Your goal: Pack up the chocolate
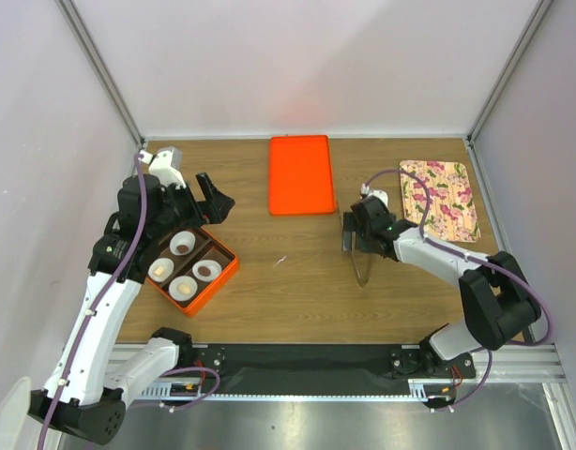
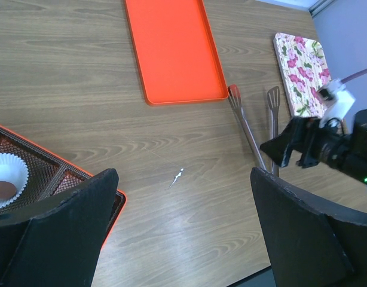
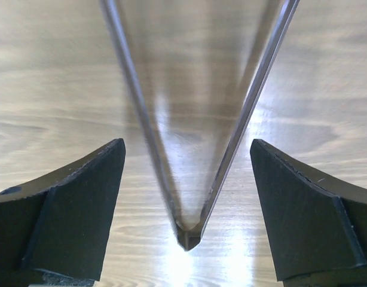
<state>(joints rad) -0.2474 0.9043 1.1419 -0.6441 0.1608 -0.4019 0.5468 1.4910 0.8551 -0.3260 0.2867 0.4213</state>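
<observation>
- On the left of the tabletop [image 1: 297, 291], an orange box [image 1: 224, 277] with compartments held four white cups [image 1: 182, 242].
- The chocolate [image 1: 206, 271] sat in those cups: a dark brown piece in the cup nearest the box's right corner and a pale tan piece [image 1: 160, 271] in the cup at its left side. The far cup held a brown piece too; what lay in the near cup was too small to make out.
- The left hand [image 1: 213, 200] hung just beyond the box's far corner, its fingers [image 2: 70, 227] spread wide with nothing between them.
- In the left wrist view, one cup with a brown piece showed at the frame's left edge, in a corner compartment of the box.
- A flat orange tray [image 1: 301, 174] lay at the middle of the far edge, apart from the box.
- Metal tongs [image 2: 250, 128] lay on the wood to the right of the tray, their two tips pointing toward the far side.
- The right hand [image 3: 187, 149] was low over the tongs, its fingers [image 3: 76, 209] spread to either side of the joined end, with bare wood showing between each finger and the metal, so nothing was pinched.
- A floral plate [image 1: 440, 199] lay in the far right corner, beyond the right hand.
- A small white scrap [image 2: 176, 177] lay on the wood between the box and the tongs.
</observation>
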